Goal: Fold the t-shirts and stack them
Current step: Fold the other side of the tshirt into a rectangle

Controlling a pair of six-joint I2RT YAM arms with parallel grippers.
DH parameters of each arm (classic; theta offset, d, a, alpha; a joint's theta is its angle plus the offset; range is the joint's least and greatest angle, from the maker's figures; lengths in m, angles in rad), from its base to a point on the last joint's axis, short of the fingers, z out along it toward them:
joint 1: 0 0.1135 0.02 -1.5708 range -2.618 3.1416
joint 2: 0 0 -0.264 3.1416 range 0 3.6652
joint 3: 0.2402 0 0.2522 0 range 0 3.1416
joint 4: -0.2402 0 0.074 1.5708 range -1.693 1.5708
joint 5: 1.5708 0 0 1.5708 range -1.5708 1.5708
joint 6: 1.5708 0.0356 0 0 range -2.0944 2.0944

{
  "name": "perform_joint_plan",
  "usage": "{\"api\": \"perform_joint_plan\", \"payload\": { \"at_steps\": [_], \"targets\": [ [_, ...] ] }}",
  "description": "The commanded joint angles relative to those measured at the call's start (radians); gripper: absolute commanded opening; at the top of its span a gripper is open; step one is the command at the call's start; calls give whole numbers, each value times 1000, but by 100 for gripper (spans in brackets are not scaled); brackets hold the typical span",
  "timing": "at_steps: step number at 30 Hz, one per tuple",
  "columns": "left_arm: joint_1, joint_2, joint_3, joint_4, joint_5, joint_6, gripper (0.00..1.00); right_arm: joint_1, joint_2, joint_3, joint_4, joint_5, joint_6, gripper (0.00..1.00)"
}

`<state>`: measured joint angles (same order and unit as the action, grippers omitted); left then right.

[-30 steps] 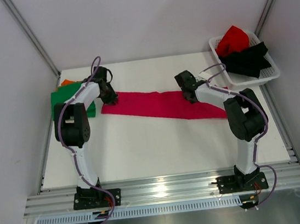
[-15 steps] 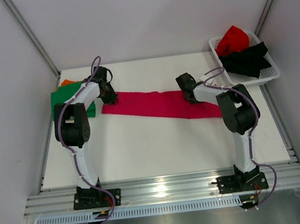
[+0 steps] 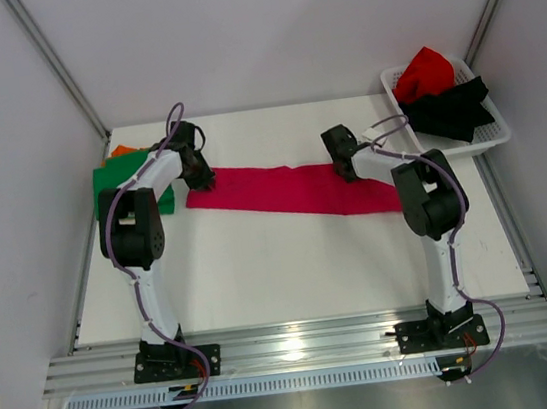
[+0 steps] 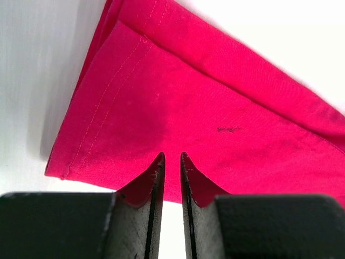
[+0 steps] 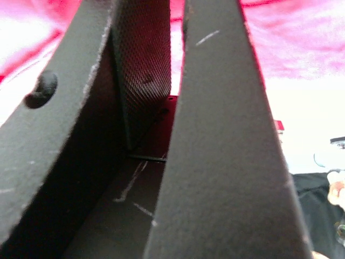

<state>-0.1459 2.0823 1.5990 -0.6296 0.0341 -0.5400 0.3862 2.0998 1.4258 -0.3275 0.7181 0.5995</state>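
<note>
A magenta-pink t-shirt [image 3: 282,188] lies folded into a long strip across the table's middle. It fills the left wrist view [image 4: 188,97] and shows at the top of the right wrist view [image 5: 291,38]. My left gripper [image 3: 202,181] sits at the strip's far left end. Its fingertips [image 4: 172,156] are nearly together, with a thin slit and no cloth pinched. My right gripper [image 3: 341,160] is at the strip's far edge near the right end. Its fingers [image 5: 177,21] stand close together and the tips are out of frame. A green shirt [image 3: 109,178] lies folded on an orange one [image 3: 121,150] at the left.
A white lattice basket [image 3: 487,141] at the back right holds a red shirt [image 3: 426,71] and a black shirt [image 3: 453,110]. Something else black shows in the right wrist view [image 5: 318,199]. White walls and metal rails border the table.
My right gripper has moved a little toward the back edge of the magenta shirt and its arm has swung. The left arm has not moved.
</note>
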Motion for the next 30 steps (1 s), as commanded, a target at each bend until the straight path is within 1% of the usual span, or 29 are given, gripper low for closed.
{"api": "perform_joint_plan", "payload": {
  "at_steps": [1,8,14,20,22,23,26,30],
  "targets": [
    [-6,-34,-2,18,12,21,20,-7,22,62,70,17,-70,23],
    [-6,-34,-4,21,12,23,20,-17,22,99,235,-23,-190,23],
    [-6,-37,-11,31,9,29,20,-17,11,101,315,-55,-257,23],
    [-4,-41,-20,44,21,34,19,11,-58,18,315,-46,-236,23],
    [-4,-42,-14,41,39,34,21,26,-106,-13,295,-45,-208,23],
    [-4,-42,-11,30,62,34,22,40,-119,-19,247,-45,-198,23],
    [-4,-73,-33,47,107,29,23,59,-170,-62,173,-58,-149,23],
    [-4,-145,-86,97,196,17,25,95,-237,-169,177,-107,-96,23]
  ]
}}
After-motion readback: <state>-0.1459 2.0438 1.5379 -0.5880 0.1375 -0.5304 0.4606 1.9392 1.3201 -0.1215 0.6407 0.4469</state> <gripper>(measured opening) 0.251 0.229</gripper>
